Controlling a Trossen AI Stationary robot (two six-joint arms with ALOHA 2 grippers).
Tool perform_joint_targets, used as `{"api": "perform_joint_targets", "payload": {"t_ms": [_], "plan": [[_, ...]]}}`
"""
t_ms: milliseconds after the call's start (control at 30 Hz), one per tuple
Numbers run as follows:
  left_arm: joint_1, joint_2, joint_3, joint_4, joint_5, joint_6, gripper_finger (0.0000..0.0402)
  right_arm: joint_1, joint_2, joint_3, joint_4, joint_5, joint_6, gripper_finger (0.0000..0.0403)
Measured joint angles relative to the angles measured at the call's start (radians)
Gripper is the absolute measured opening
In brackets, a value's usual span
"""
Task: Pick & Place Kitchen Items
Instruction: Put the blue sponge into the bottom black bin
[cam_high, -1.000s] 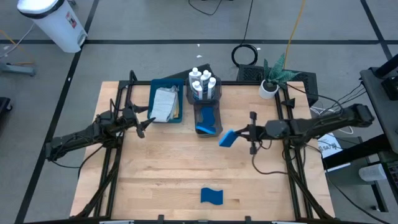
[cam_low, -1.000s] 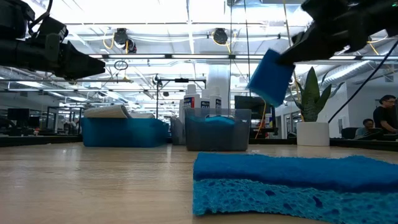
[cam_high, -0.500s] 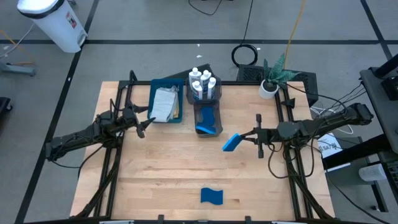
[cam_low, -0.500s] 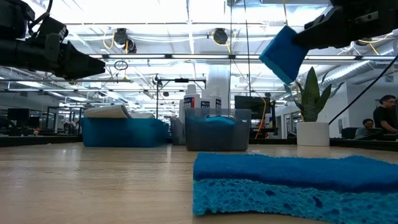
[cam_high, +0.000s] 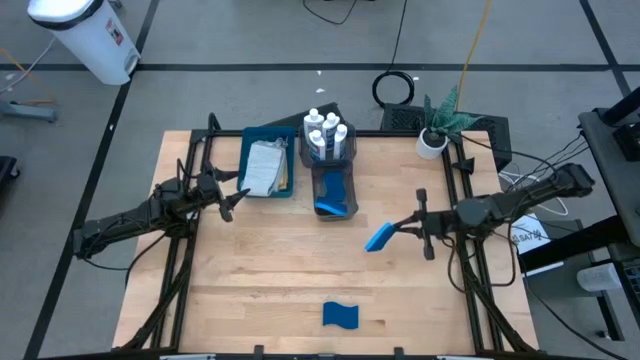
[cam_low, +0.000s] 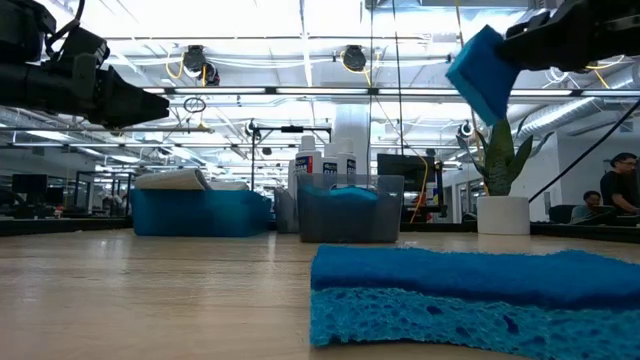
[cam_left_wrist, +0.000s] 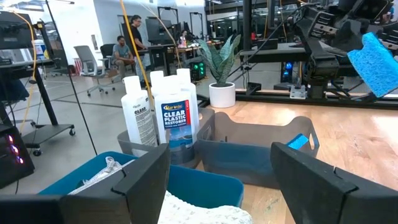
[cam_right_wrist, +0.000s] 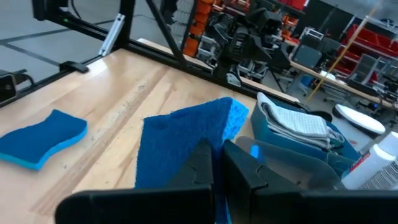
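My right claw (cam_high: 396, 232) pinches a blue sponge (cam_high: 380, 238) above the desk (cam_high: 260, 270), my fingers hiding its near end. My left claw (cam_high: 232, 200) hovers spread beside the blue tray (cam_high: 247, 160).

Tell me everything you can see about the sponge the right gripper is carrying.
The held sponge is a blue rectangular block with a porous, foamy look, a lighter blue on one face. The right gripper is shut on one end, so the sponge hangs tilted in the air above the wooden table, touching nothing else. It sits right of the grey bin that holds another sponge, and up-table from the loose sponge near the front edge.
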Motion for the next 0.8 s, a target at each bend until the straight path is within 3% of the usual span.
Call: {"api": "perform_joint_targets", "payload": {"t_ms": [800], "plan": [[0.000, 0.000, 0.000, 0.000, 0.000, 0.000, 0.0283, 0.055, -0.071, 0.000, -0.026, 0.038, -0.008, 0.0000]]}}
